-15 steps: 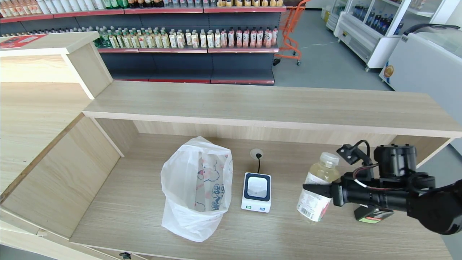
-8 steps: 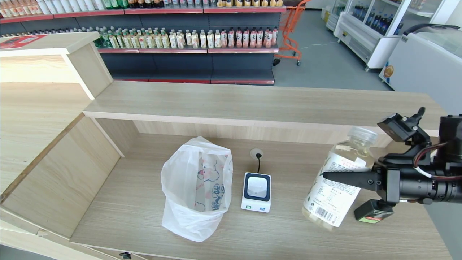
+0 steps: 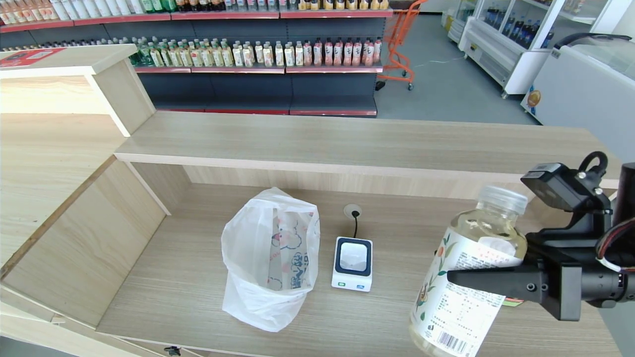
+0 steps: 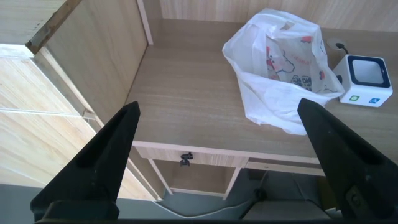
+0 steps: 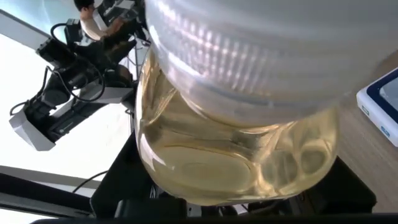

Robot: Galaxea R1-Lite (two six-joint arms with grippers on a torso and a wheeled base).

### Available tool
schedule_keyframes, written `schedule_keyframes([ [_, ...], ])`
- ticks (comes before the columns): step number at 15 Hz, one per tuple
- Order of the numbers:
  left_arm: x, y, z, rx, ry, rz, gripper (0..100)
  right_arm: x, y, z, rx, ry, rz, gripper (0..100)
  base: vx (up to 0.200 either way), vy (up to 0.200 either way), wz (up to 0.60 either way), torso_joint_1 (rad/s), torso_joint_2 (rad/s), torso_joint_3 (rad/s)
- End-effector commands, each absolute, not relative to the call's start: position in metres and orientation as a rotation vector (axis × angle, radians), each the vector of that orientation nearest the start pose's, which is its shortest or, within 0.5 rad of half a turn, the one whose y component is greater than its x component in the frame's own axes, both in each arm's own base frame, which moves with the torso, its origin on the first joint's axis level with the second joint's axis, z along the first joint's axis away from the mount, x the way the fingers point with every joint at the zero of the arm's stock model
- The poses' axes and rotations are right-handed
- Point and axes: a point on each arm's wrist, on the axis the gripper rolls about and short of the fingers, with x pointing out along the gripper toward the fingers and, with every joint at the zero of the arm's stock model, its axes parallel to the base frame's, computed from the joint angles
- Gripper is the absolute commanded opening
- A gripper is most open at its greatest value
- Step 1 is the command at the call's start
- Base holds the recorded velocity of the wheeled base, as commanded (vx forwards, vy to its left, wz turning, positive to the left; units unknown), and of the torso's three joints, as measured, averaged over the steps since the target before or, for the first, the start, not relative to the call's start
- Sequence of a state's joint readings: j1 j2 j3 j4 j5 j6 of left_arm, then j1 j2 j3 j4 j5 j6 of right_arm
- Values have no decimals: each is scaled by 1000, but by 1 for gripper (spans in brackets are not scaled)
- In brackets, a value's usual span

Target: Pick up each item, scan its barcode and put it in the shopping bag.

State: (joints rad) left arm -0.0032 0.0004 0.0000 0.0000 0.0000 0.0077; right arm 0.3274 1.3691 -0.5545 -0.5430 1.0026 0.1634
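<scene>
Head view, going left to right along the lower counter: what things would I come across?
shopping bag → barcode scanner → drink bottle, held up at the far right.

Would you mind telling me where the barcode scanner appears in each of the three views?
Head view: the scanner stands on the counter, right of the shopping bag.
Left wrist view: the scanner sits beside that bag.
Right wrist view: likely its corner, behind the bottle.
Shared landmark: the counter.
</scene>
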Motion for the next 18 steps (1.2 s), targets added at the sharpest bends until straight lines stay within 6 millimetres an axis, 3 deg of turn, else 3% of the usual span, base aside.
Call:
schedule_keyframes([
  [1,-23,0,75,8,0,-2,100,185,83,194,226,377,1300,0,0,0,0,0,0,0],
  [12,-23,0,75,8,0,-3,100,188,85,193,155,325,1310,0,0,0,0,0,0,0],
  [16,-23,0,75,8,0,-3,100,246,68,156,-487,-124,1226,0,0,0,0,0,0,0],
  [18,-23,0,75,8,0,-3,100,268,63,138,-577,-155,1203,0,0,0,0,0,0,0],
])
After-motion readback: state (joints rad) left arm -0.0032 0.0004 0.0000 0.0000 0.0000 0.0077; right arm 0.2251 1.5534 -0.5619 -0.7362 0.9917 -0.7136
